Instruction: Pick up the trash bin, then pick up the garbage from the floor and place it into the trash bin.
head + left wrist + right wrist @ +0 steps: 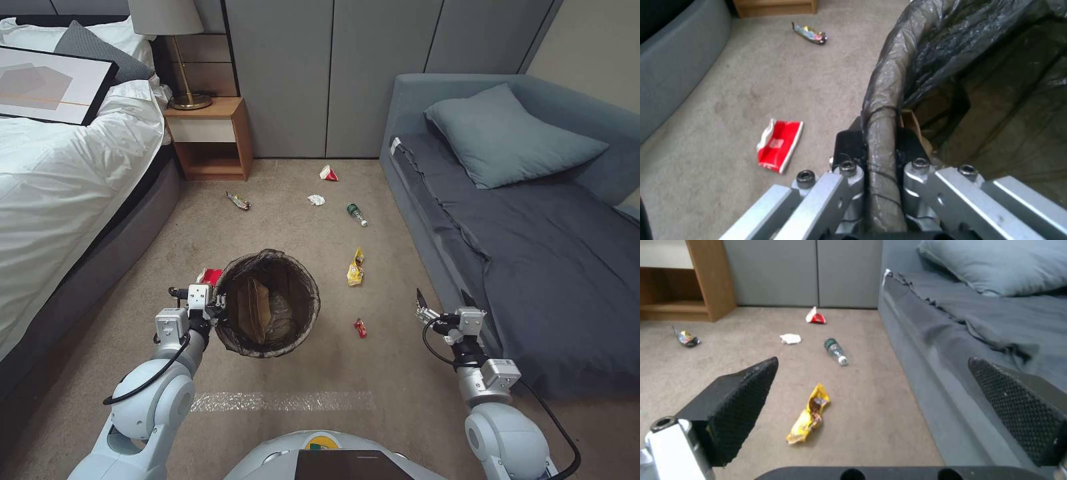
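Note:
My left gripper is shut on the near-left rim of the trash bin, holding it above the carpet; the left wrist view shows its fingers clamped across the bag-covered rim. A tan paper bag lies inside. Garbage on the floor: a red-and-white packet beside the bin, a yellow wrapper, a green bottle, a white tissue, another red-and-white packet, a dark wrapper and a tiny red wrapper. My right gripper hangs open beside the sofa, holding nothing.
A white bed runs along the left and a grey sofa bed along the right. A wooden nightstand with a lamp stands at the back left before grey cabinet doors. Carpet lies between them.

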`<state>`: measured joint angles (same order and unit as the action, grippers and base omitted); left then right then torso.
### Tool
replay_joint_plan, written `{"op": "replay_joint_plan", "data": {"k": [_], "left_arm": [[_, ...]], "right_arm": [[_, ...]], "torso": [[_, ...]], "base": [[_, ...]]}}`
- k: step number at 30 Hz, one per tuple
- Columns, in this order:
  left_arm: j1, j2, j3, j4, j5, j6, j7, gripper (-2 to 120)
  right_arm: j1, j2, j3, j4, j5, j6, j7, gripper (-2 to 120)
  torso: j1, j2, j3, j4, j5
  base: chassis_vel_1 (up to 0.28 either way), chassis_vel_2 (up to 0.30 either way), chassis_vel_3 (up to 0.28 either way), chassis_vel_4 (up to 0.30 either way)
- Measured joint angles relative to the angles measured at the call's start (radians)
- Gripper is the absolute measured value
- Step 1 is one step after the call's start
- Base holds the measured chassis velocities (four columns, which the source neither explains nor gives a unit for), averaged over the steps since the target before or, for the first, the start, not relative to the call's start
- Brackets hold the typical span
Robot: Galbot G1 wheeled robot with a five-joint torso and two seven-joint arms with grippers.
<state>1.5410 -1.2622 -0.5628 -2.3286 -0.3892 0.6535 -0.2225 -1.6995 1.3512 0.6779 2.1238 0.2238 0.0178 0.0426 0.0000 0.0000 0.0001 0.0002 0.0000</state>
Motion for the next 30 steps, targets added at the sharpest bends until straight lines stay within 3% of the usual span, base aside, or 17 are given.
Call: {"op": "replay_joint_plan", "data": {"k": [8, 15, 18, 22, 30], "left_arm": [[0.001, 0.005, -0.001, -0.015, -0.008, 0.003, -0.001, 5], [-0.001, 0.013, 0.002, -0.026, -0.019, 0.008, -0.005, 5], [-0.009, 0.019, 0.007, -0.028, -0.029, 0.012, -0.009, 5], [-0.031, 0.036, 0.018, -0.023, -0.05, 0.021, -0.015, 5], [-0.038, 0.049, 0.018, -0.026, -0.068, 0.025, -0.016, 5]], "right_arm": [[0.013, -0.062, -0.018, -0.032, 0.042, -0.075, -0.056, 100], [0.105, -0.22, -0.094, -0.176, 0.151, -0.148, -0.108, 100], [0.138, -0.255, -0.12, -0.221, 0.169, -0.162, -0.113, 100], [0.173, -0.27, -0.154, -0.275, 0.187, -0.193, -0.124, 100], [0.271, -0.252, -0.226, -0.372, 0.207, -0.248, -0.136, 100]], "torso": [[0.0, 0.0, 0.0, -0.0004, 0.0001], [0.0, 0.0, 0.0, 0.0, 0.0003], [0.0, 0.0, 0.0, 0.0002, 0.0002], [0.0, 0.0, 0.0, -0.0007, 0.0], [0.0, 0.0, 0.0, 0.0, 0.0]], "base": [[-0.055, 0.056, 0.039, -0.039], [0.0, 0.0, 0.0, 0.0], [0.0, 0.0, 0.0, 0.0], [0.0, 0.0, 0.0, 0.0], [0.0, 0.0, 0.0, 0.0]]}}
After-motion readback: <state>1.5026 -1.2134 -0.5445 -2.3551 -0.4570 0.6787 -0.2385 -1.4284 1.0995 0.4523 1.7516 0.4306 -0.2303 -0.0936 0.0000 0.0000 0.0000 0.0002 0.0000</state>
